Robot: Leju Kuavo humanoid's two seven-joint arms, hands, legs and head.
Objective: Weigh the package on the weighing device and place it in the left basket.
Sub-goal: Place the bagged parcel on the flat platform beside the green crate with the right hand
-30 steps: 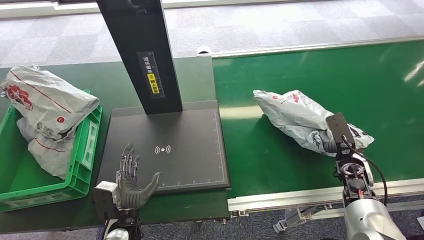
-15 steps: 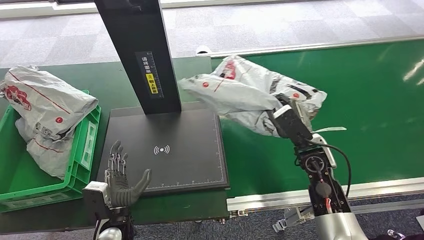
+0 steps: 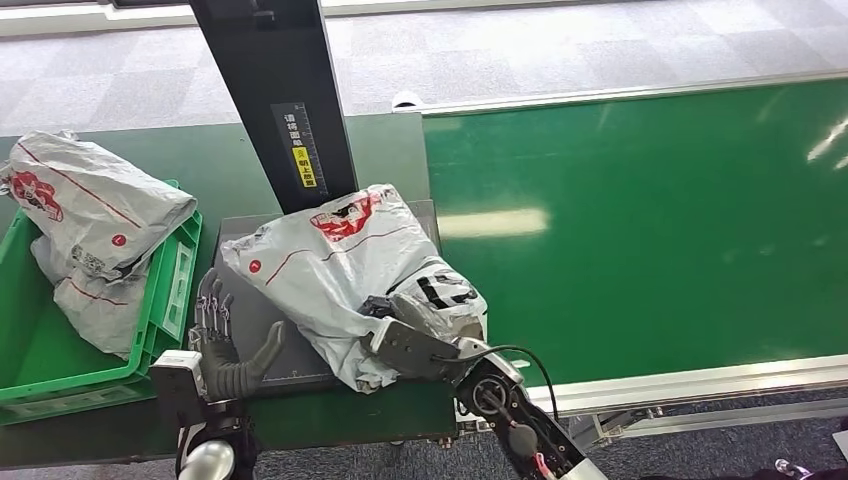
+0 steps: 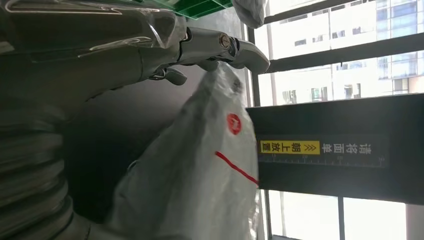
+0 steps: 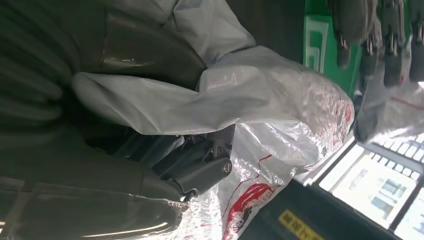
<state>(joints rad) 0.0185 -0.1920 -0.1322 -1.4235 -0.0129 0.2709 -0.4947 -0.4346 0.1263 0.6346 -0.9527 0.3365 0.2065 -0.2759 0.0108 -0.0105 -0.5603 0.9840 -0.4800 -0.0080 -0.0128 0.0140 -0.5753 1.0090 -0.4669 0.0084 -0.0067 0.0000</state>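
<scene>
Two grey poly-mailer bags [image 3: 85, 215] sit piled in the green basket [image 3: 30, 350] at far left, one draped over its rim. Left robot hand [image 3: 225, 345] next, over the near-left corner of the scale platform [image 3: 255, 310]: fingers spread and pointing up, nothing in it, thumb just beside the package's edge. Package [image 3: 340, 270], a grey plastic mailer with red print, is held just above the black scale platform, in front of the black column [image 3: 285, 105] with its yellow label. Near-right end of the bag overhangs the platform edge. Right robot hand [image 3: 405, 345] is clamped on that near-right end; wrist view shows its fingers [image 5: 200, 167] wrapped in bunched plastic. Green conveyor belt [image 3: 650, 220] runs off to the right, with a metal rail along its near edge.
</scene>
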